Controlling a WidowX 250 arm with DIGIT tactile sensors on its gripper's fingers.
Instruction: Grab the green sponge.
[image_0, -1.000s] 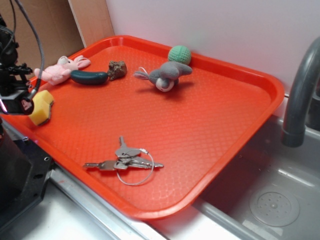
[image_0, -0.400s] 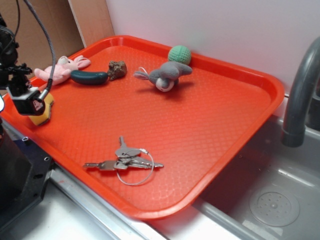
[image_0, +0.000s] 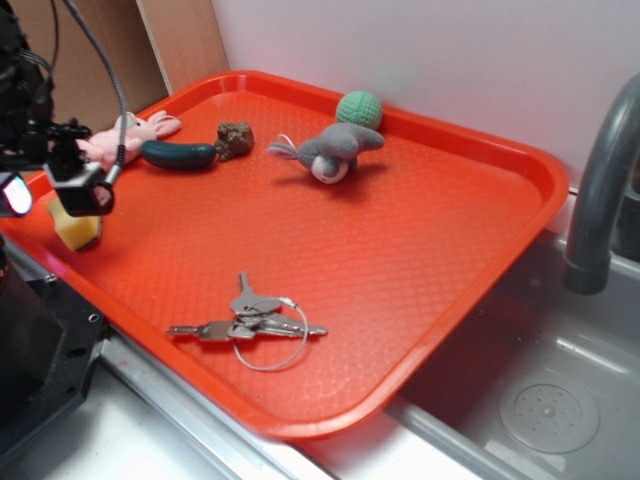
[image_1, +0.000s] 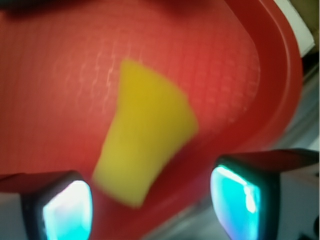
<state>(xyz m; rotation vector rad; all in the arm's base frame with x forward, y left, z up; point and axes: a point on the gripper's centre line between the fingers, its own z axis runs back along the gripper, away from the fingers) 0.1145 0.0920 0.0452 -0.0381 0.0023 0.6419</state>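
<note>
Tray (image_0: 450, 230): red, beside a sink (image_0: 560, 400). Gripper (image_1: 150, 207): over tray's near-left corner, jaws wide apart, gripping nothing. Keys (image_0: 245, 322): near centre. Grey plush (image_0: 330, 150): far side, green ball (image_0: 359, 108) behind it. Sponge (image_1: 145, 145): yellow-green, on tray at near-left corner, between the open fingers (image_1: 65, 205), blurred

The sponge (image_1: 145, 152) lay blurred on the tray (image_1: 60, 90) near its rim. Its lower end sat between the gripper's (image_1: 150, 207) spread fingers (image_1: 67, 210).
</note>
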